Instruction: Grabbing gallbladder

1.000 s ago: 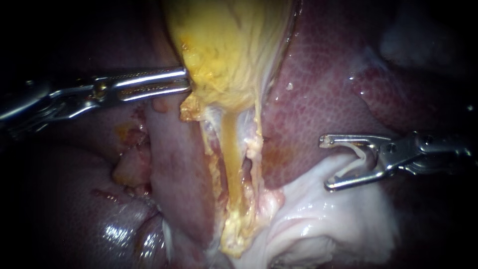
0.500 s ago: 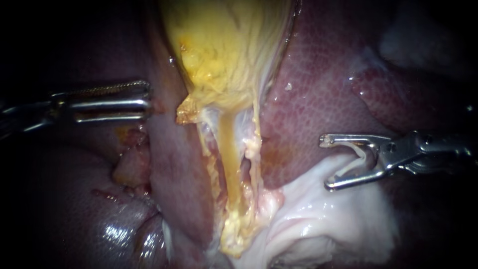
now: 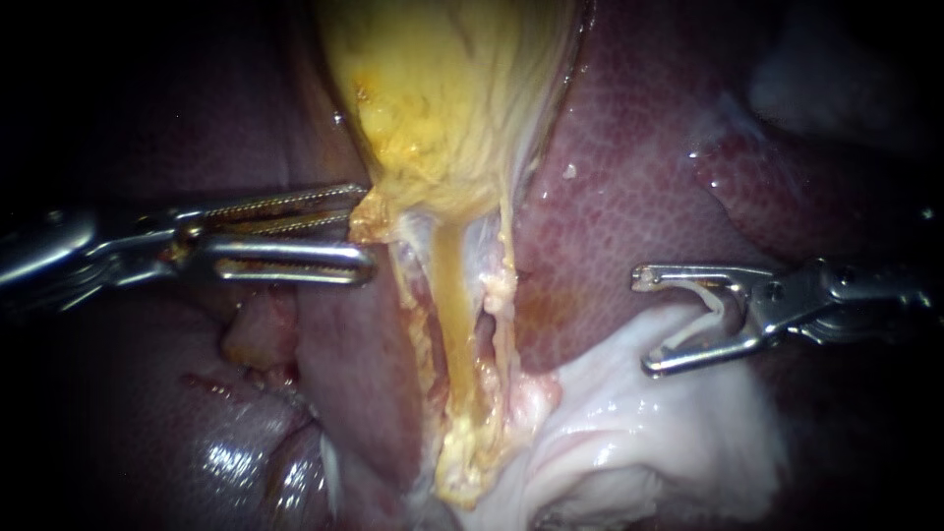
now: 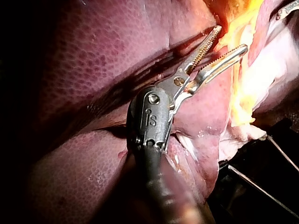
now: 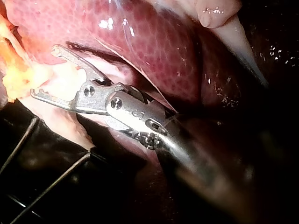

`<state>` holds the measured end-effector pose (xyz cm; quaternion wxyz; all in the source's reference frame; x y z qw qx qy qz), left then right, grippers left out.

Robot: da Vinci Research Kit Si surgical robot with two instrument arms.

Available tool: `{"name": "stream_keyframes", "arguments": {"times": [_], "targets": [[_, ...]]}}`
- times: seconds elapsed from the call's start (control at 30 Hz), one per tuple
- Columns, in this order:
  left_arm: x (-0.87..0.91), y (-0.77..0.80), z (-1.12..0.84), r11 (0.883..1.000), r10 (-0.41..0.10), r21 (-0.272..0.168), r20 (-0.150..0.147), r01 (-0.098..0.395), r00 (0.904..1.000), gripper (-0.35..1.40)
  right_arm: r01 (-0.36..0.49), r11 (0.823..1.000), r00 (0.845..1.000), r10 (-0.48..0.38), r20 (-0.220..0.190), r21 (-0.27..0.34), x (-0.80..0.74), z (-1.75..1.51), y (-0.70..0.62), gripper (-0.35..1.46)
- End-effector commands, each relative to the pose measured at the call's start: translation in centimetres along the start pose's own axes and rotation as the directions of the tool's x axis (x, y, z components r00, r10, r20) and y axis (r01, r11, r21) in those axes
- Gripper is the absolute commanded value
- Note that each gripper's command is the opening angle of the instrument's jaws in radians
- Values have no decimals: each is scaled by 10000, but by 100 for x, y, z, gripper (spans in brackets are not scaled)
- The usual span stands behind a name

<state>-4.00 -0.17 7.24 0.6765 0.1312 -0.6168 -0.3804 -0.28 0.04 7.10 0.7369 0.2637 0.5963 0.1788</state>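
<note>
The yellow gallbladder (image 3: 442,98) hangs from the top of the endoscope view and narrows to a yellowish tube (image 3: 454,305). My left instrument (image 3: 362,228) comes in from the left with its jaws open. Their tips reach the frayed yellow fringe (image 3: 372,218) at the gallbladder's lower left edge, and nothing is gripped. In the left wrist view the toothed jaws (image 4: 230,39) gape just short of the yellow tissue (image 4: 240,88). My right instrument (image 3: 649,324) hangs open over pale tissue at the right, holding a pale clip; its jaws (image 5: 45,71) also gape in the right wrist view.
Dark red liver (image 3: 629,167) lies right of the gallbladder, with another lobe (image 3: 344,344) under my left instrument. White glistening tissue (image 3: 639,433) fills the lower right. A pale curved clip (image 3: 703,313) sits in the throat of the right jaws.
My left instrument drew back to the left from the gallbladder's edge, then came forward again lower down with its jaws spread wider. My right instrument has not moved.
</note>
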Motion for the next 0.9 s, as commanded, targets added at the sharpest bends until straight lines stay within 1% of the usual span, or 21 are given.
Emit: {"name": "stream_keyframes", "arguments": {"times": [0.03, 0.13, 0.17, 0.2, 0.3, 0.33, 0.37, 0.43, 0.47, 0.53, 0.9], "targets": [[-1, 0, 1, 10000, -11, 3, -5, 11, 10000, 29, 0, 10000, 10000, 0, 1, 2, 0, 0, 0, 60], [-4, 1, 2, 10000, -33, 9, -8, 33, 10000, 17, 0, 10000, 10000, 0, 1, 2, 0, 0, 0, 60], [-5, 0, 2, 10000, -39, 44, -13, 39, 10000, 4, 0, 10000, 10000, 0, 1, 2, 0, 0, 0, 60], [-6, 0, 1, 10000, -41, -14, -7, 41, 10000, -10, 0, 10000, 10000, 0, 1, 1, 0, 0, 0, 60], [-6, -1, 1, 10000, -42, -45, -3, 42, 10000, -35, 0, 10000, 10000, 0, 0, 1, 0, 0, 0, 60], [-6, -2, 1, 10000, -40, -44, -3, 40, 10000, -35, 0, 10000, 10000, 0, 0, 1, 0, 0, 0, 60], [-6, -3, 1, 10000, 19, -60, -121, -20, 9999, -35, 0, 10000, 10000, 0, 0, 1, 0, 0, 0, 60], [-5, -4, 2, 9998, 13, -173, -464, -21, 9989, -35, 0, 10000, 10000, 0, 1, 1, 0, 0, 0, 60], [-5, -4, 2, 9998, -48, -192, -579, 37, 9983, -35, 0, 10000, 10000, 0, 1, 1, 0, 0, 0, 60], [-4, -6, 2, 9997, -159, -211, -631, 146, 9979, -35, -1, 10000, 10000, 1, 1, 1, 0, 0, 0, 60], [-5, -6, 0, 9996, -167, -220, -632, 153, 9979, -35, -1, 10000, 10000, 1, 1, 1, 0, 0, 0, 60]]}}
